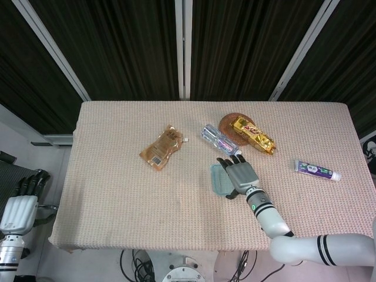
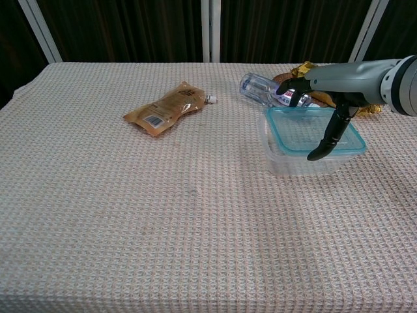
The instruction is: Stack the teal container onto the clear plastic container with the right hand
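The teal container (image 2: 274, 130) is held over the clear plastic container (image 2: 293, 164), right of the table's middle. My right hand (image 2: 333, 103) reaches over it from the right and grips it, with fingers at the far rim and the thumb (image 2: 326, 139) on the near rim. From the head view the right hand (image 1: 239, 176) covers most of the teal container (image 1: 218, 179), and the clear one beneath is hard to make out. My left hand (image 1: 23, 202) hangs off the table's near-left corner, holding nothing.
An orange pouch (image 2: 166, 107) lies left of centre. A water bottle (image 2: 277, 93) lies just behind the containers, beside a gold snack pack (image 1: 252, 134) on a brown round mat. A toothpaste tube (image 1: 317, 171) lies far right.
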